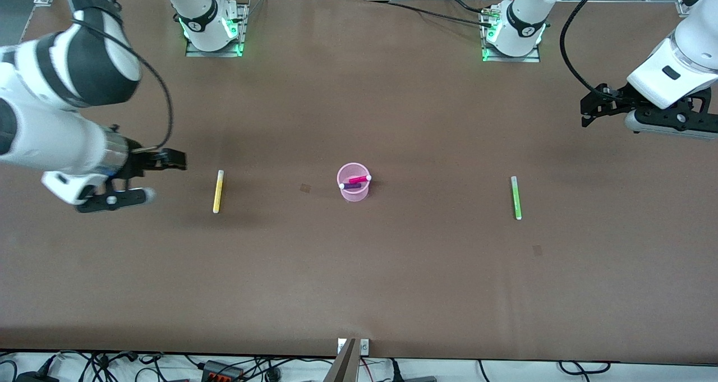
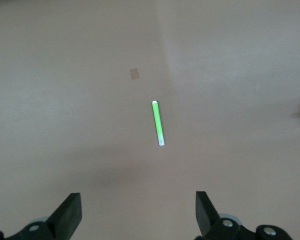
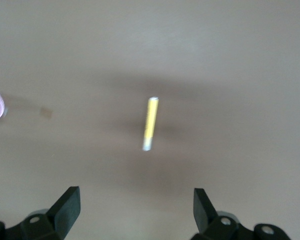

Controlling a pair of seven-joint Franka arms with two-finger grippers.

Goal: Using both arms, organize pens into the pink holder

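A brown table [image 1: 359, 292] fills the scene, two small dark square marks [image 1: 305, 188] on it. Cables [image 1: 235, 371] trail along the table's edge nearest the front camera.

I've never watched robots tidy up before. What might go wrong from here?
The yellow pen and green pen lie flat and thin, so the open right gripper or left gripper might slip off them. The pink holder looks light, with two pens inside; a nudge could tip it.
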